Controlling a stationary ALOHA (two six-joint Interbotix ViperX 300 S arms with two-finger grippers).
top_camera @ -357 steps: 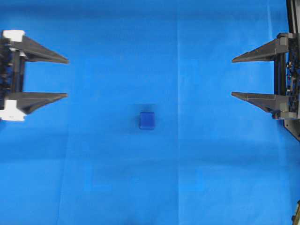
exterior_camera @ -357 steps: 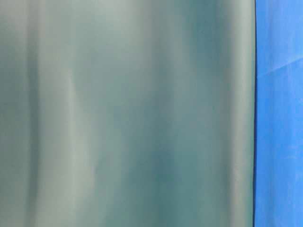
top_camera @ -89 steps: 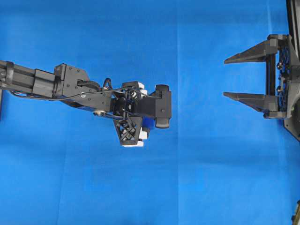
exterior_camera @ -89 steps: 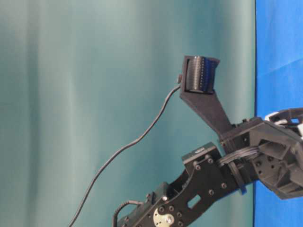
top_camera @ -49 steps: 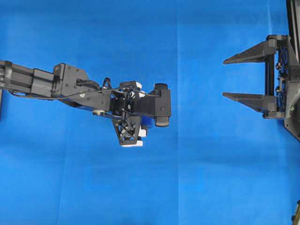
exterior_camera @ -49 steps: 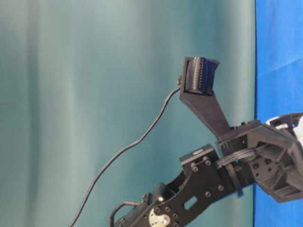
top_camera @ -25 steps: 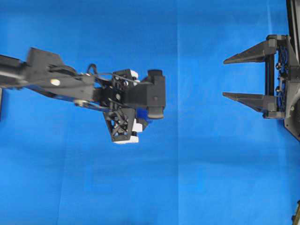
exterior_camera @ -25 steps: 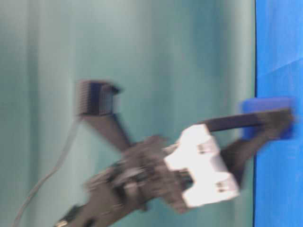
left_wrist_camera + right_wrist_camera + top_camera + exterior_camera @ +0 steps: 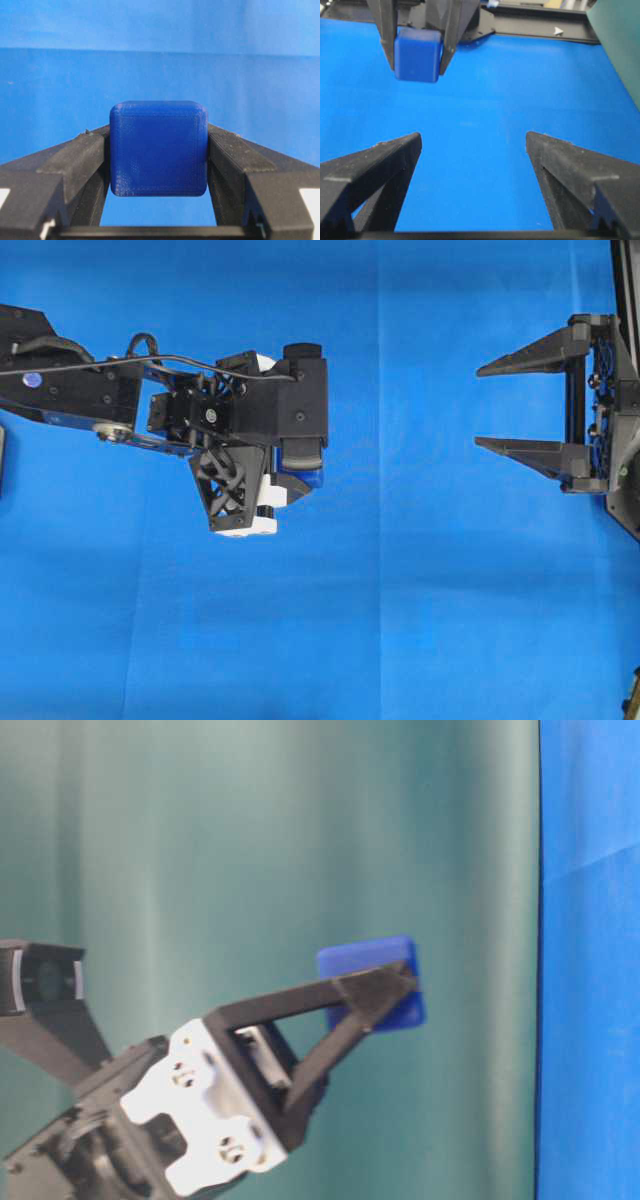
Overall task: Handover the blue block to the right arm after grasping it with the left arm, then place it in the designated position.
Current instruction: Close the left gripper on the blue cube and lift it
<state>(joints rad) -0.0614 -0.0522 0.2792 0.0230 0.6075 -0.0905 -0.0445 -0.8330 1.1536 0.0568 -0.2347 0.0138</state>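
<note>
Blue block (image 9: 158, 148) clamped between both fingers of left gripper (image 9: 385, 988), lifted clear of blue cloth (image 9: 400, 620) covering surface. Seen from right wrist, block (image 9: 418, 54) hanging up ahead, pinched from both sides. Right gripper (image 9: 495, 406) spread fully wide, holding nothing, well apart from block, fingers pointing toward left arm (image 9: 120, 395).

Black arms (image 9: 80, 390), white-bracketed left claw (image 9: 158, 150)

You see the blue block (image 9: 158, 148) is matt plastic with fine printed lines; the fingers (image 9: 75, 162) look rough, grainy black.
</note>
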